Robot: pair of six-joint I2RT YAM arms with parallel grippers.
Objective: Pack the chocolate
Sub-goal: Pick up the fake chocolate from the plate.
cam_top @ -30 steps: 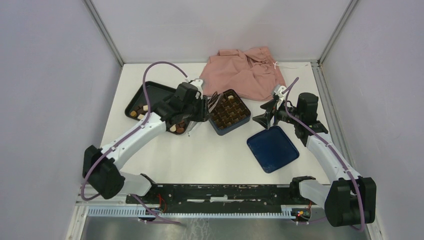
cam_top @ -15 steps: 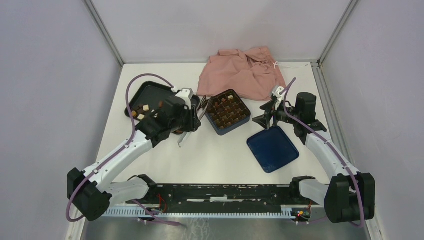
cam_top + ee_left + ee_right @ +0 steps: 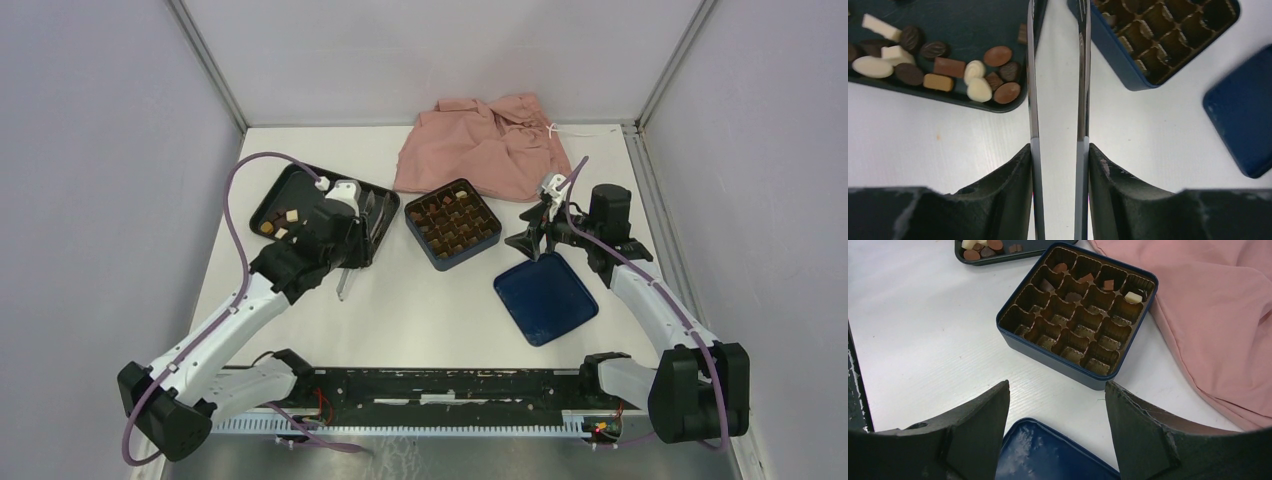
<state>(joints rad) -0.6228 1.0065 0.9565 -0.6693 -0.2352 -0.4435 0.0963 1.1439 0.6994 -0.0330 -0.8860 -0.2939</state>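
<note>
On my left wrist feed the left gripper's fingers (image 3: 1033, 100) run off the top edge, tips unseen, and the blue box (image 3: 1118, 70) is cropped there. From above, my left arm (image 3: 230, 320) hides part of the black tray (image 3: 285, 190).

No readable text, labels, brands, numbers or signs on anything in any view.

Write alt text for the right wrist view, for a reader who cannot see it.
A dark blue square box fills the centre, a few chocolates in the far cells of its gridded insert. The open right pincer frames it, with a pink cloth at right and a blue lid below.
</note>
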